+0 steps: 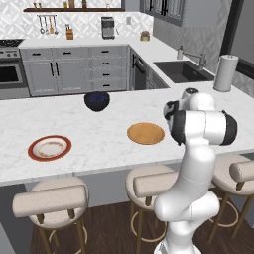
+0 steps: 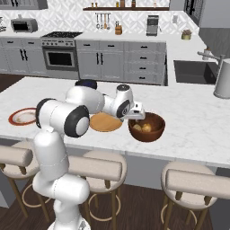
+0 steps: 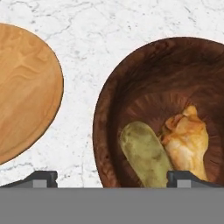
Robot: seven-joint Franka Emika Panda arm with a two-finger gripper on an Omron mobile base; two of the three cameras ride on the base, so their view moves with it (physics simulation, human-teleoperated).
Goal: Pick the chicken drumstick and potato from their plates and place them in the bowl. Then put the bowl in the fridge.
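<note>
Grey cabinets (image 2: 112, 58), patterned backsplash (image 1: 79, 25), marble island (image 1: 99, 144), padded stools (image 1: 52, 201), perhaps wood floor (image 1: 114, 233).

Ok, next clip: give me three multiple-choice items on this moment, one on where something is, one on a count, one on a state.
1. Where is the potato?
A. on the orange-tan plate
B. in the brown bowl beside the chicken drumstick
C. on the red-rimmed plate

2. How many flat plates sit on the counter?
A. one
B. two
C. three

3. What state is the tool in?
A. shut on the potato
B. shut on the bowl's rim
C. open, holding nothing

Answers:
1. B: it lies in the brown bowl next to the chicken drumstick.
2. B: the orange-tan plate and the red-rimmed plate.
3. C: the tool has its tips spread wide, empty.
</note>
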